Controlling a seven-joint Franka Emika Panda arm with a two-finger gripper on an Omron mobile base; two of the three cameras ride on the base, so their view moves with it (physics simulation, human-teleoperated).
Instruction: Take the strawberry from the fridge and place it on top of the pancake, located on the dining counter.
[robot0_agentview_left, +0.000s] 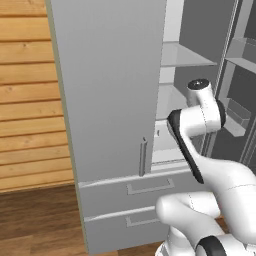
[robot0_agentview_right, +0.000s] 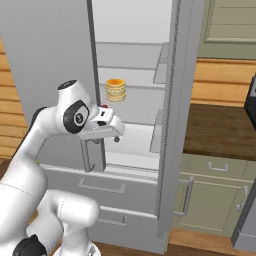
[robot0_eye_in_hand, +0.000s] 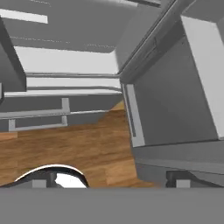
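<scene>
Open gripper (robot0_agentview_right: 117, 136) hangs below fridge (robot0_agentview_right: 135, 125) shelf's orange-topped stack (robot0_agentview_right: 115, 90)

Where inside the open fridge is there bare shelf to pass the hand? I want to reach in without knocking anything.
The fridge has bare white shelf below the pancake stack, between the left door's edge and the open right door. The open gripper is already at its front. The shelf above is occupied on its left by the stack; its right part looks free.
</scene>
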